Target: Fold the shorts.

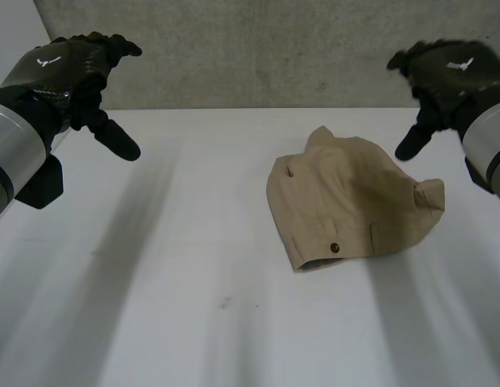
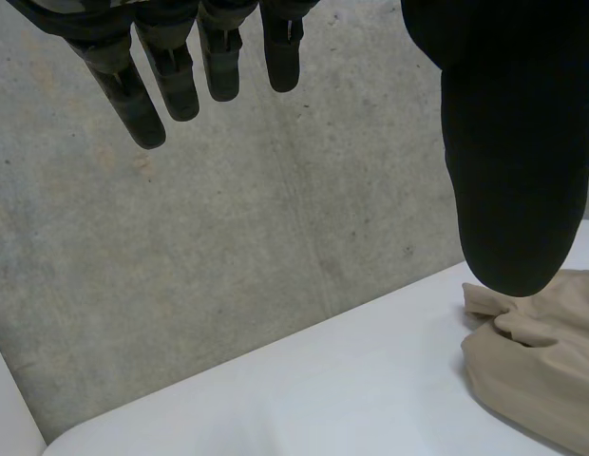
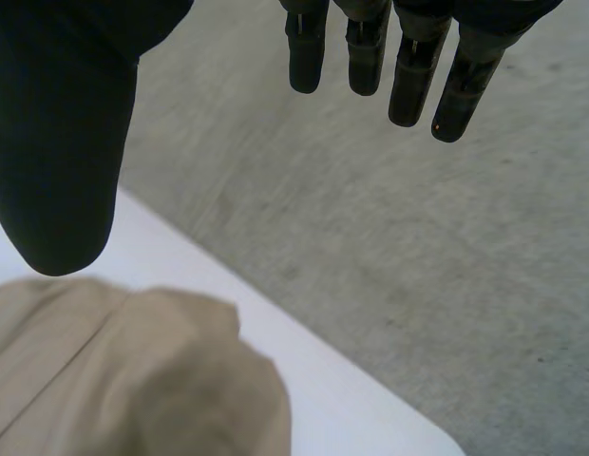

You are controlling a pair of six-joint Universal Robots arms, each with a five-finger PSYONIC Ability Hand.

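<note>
Left hand (image 1: 68,68): held above the worktop (image 1: 153,306), fingers straight and spread, holding nothing. Shorts (image 1: 355,205): tan, lying in a loose bundle on the worktop's right half, well apart from the left hand, with the waistband and button toward the near edge. Right hand (image 1: 447,72): also above the worktop, fingers relaxed, empty, hovering beside the shorts' far right corner. Judgement: the right hand is nearer; the left must reach rightward.

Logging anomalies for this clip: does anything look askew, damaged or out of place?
Only the shorts: rumpled and bunched on the table, not squarely folded. The left hand and right hand hover open, off them.
</note>
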